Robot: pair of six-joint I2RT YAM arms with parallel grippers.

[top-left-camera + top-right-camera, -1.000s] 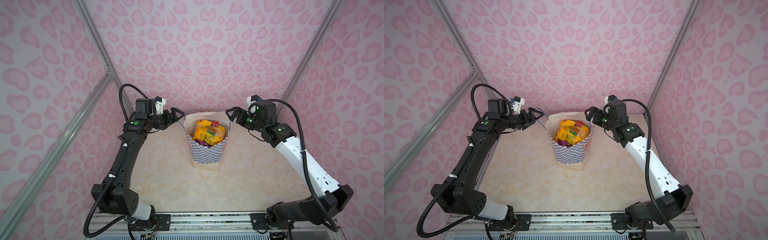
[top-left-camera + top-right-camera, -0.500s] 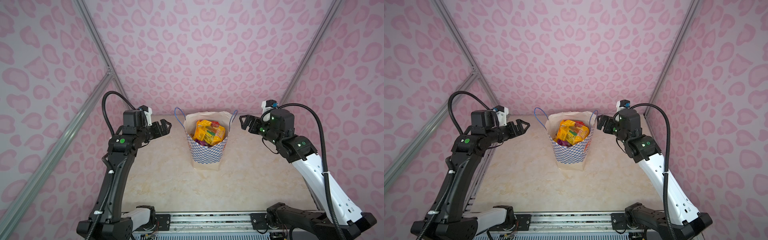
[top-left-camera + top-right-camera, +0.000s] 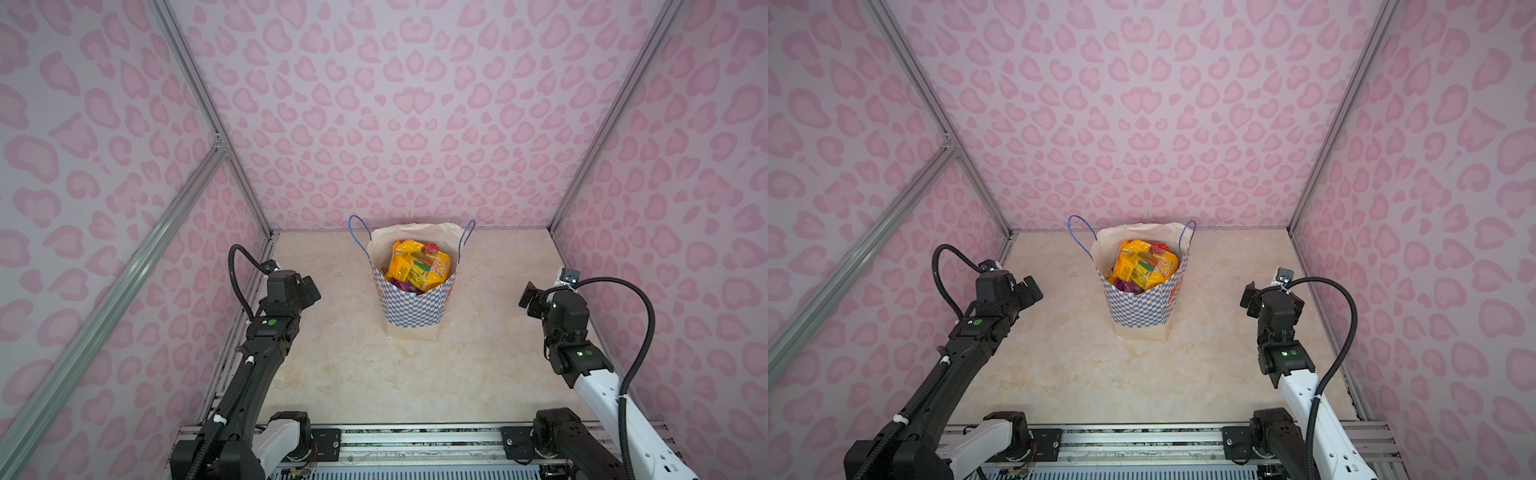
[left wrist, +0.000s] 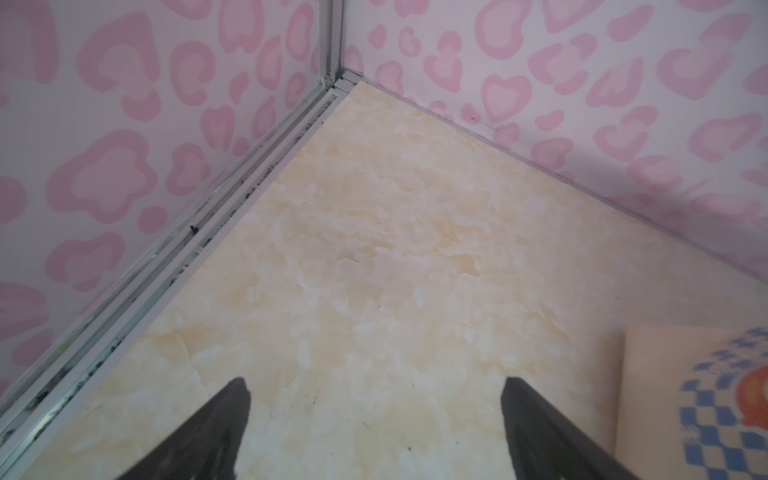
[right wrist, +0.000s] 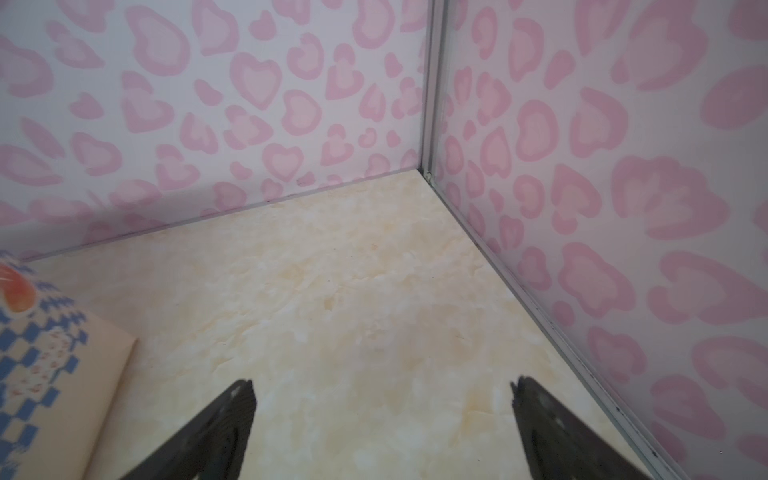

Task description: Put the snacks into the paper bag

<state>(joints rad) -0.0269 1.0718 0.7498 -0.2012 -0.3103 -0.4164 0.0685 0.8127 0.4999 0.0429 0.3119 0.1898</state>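
I see the paper bag (image 3: pixel 411 307) upright near the worktop's (image 3: pixel 353 374) middle, snacks (image 3: pixel 417 266) heaped inside, a purple one underneath, I think, with left fingers (image 4: pixel 224 415) and right fingers (image 5: pixel 232 415) spread apart, empty, by opposite side edges.

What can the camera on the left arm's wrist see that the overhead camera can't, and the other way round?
Only the left wrist view: a close look at the left tool, its two dark fingers spread wide with bare tabletop between them. Only a top view: the snacks piled inside the paper bag, its blue handles and the right tool. Both: the bag's blue-checked side, the marbled tabletop and the pink walls.
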